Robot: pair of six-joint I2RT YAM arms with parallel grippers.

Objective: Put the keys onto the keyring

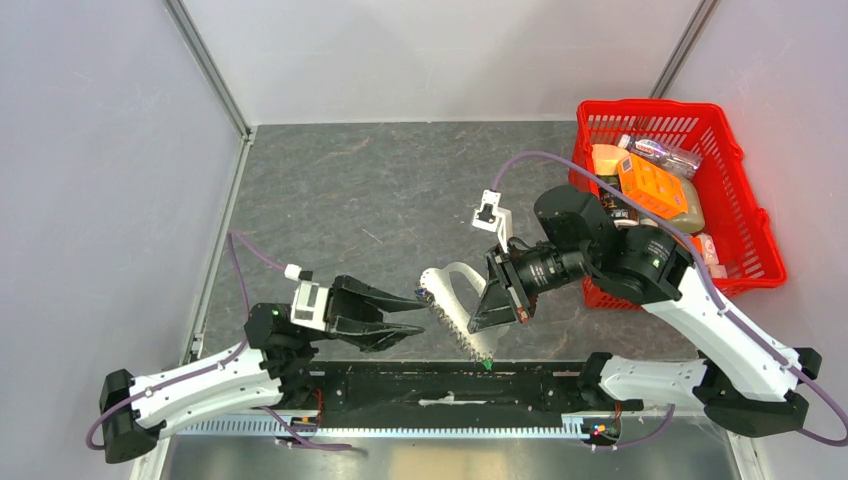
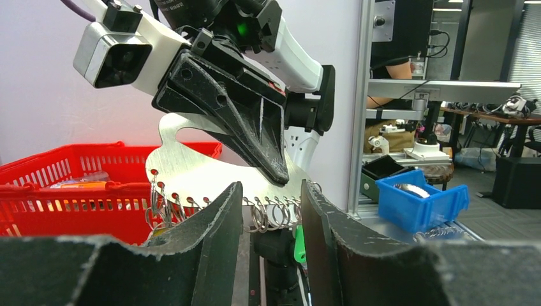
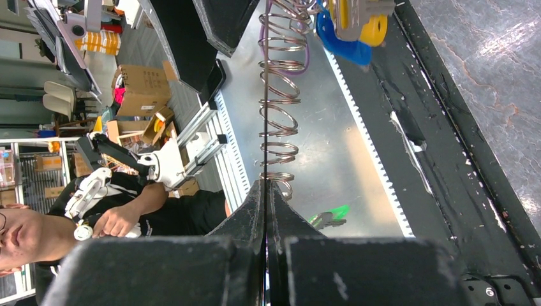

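Keyring (image 1: pixel 460 320) held up
Right jaws pinch its plate (image 2: pixel 198 169) so the rings (image 2: pixel 268 213) hang free; left jaws, half spread and empty, sit just beside the keys (image 3: pixel 348 32).

No text, brand or number can be read; printing on the packets (image 1: pixel 650 185) in the red basket (image 1: pixel 748 215) is too small.

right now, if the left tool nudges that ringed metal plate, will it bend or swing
The plate looks like thin rigid sheet, so probably stiff; pinched by the right tool, it may pivot. Its rings hang loose, likely swinging aside.
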